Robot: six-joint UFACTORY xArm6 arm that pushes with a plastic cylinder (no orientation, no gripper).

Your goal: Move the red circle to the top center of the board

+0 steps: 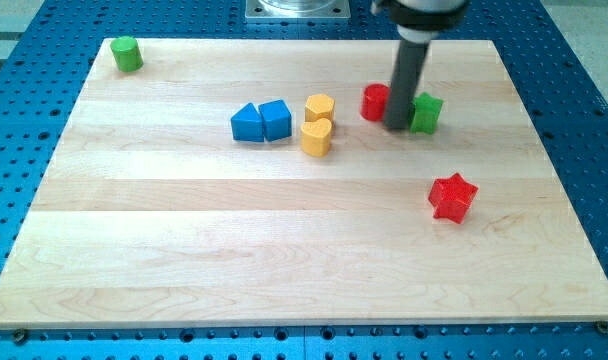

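Observation:
The red circle sits in the upper middle of the wooden board, right of centre. My tip rests on the board right against the red circle's right side, between it and a green block. The rod hides part of both blocks.
A yellow block and a yellow heart-like block stand left of the red circle. Two blue blocks lie further left. A red star is at the right. A green cylinder is at the top left corner.

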